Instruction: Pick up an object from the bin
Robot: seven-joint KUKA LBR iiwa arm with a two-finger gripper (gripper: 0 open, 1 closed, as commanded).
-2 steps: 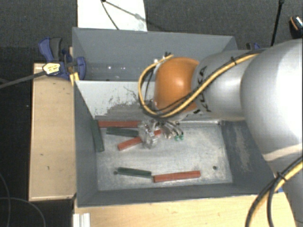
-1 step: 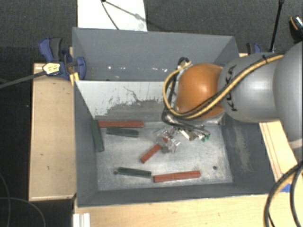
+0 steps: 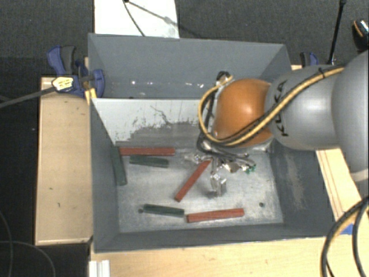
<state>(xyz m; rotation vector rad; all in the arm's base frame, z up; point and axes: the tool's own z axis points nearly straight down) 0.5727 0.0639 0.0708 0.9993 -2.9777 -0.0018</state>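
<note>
The end effector hangs low over the middle of the grey metal bin, under the arm's orange cover. Whether it is released or clenched cannot be told from here, and nothing is visibly grasped.

The nearest thing is a slim red-brown rectangular stick lying flat on the floor. Its long axis runs diagonally from lower left to upper right of the frame. Its upper end lies just beside the end effector, on the left, and the rest trails away toward the lower left. To straddle it, the end effector would probably need to shift a little left and close across the stick's short width.

The floor is scuffed bare metal, flat and likely slippery. There is room: a second red-brown stick lies apart toward the bottom edge, a dark green stick to its left. Another red-brown stick and a dark green one sit well apart at the left.
</note>
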